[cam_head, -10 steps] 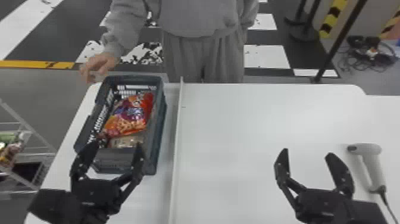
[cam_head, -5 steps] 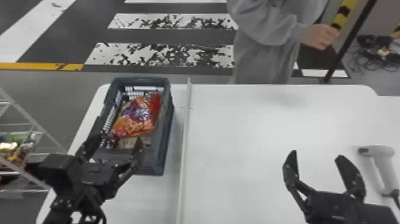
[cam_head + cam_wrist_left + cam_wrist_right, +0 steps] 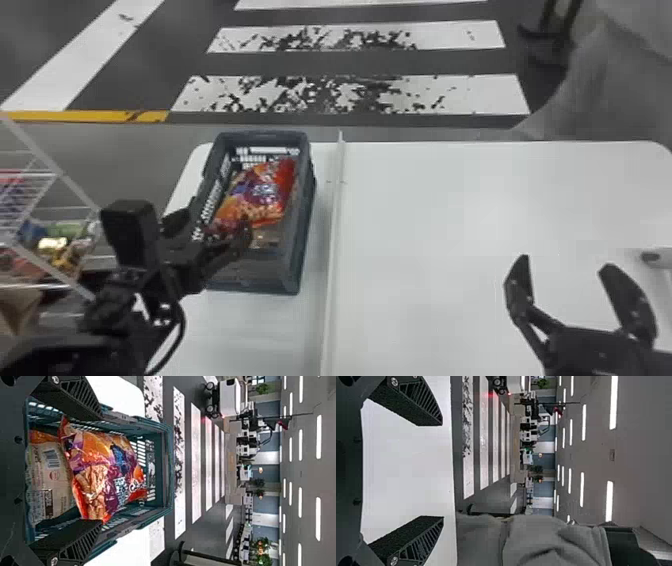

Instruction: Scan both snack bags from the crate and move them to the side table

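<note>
Above white bench (image 3: pixel 475 210), best to lower nearer left black fingers (image 3: pixel 73 540), spread, toward orange-and-purple plastic snack bag (image 3: pixel 101 471) ahead.

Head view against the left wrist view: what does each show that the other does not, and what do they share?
From the head view: the right gripper, open above the table; the white divider strip; the scanner's end at the right edge; the wire shelf on the left.

From the left wrist view: the barcode on the pale bag, and ceiling lights.

Common to both: the crate with the orange bag and pale bag inside, the table, and the open left gripper.
</note>
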